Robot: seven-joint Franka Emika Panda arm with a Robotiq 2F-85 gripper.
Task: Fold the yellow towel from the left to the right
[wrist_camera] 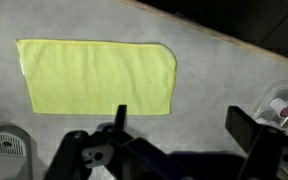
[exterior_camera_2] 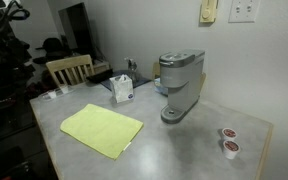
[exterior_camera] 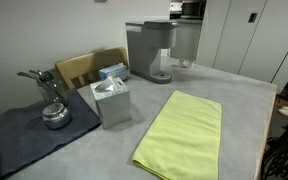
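The yellow towel (exterior_camera: pixel 181 135) lies flat and folded on the grey table, seen in both exterior views (exterior_camera_2: pixel 102 130). In the wrist view it is a wide rectangle (wrist_camera: pixel 96 76) at the upper left. My gripper (wrist_camera: pixel 184 122) is open and empty, high above the table. Its one finger overlaps the towel's near edge in the picture; the other is over bare table. The gripper itself does not show clearly in the exterior views.
A grey tissue box (exterior_camera: pixel 111 100) stands beside the towel, a coffee machine (exterior_camera_2: pixel 179 85) behind it. A dark grey mat (exterior_camera: pixel 24 135) carries a metal object (exterior_camera: pixel 52 105). Two coffee pods (exterior_camera_2: pixel 228 140) sit near the table corner. A wooden chair (exterior_camera_2: pixel 69 68) stands behind.
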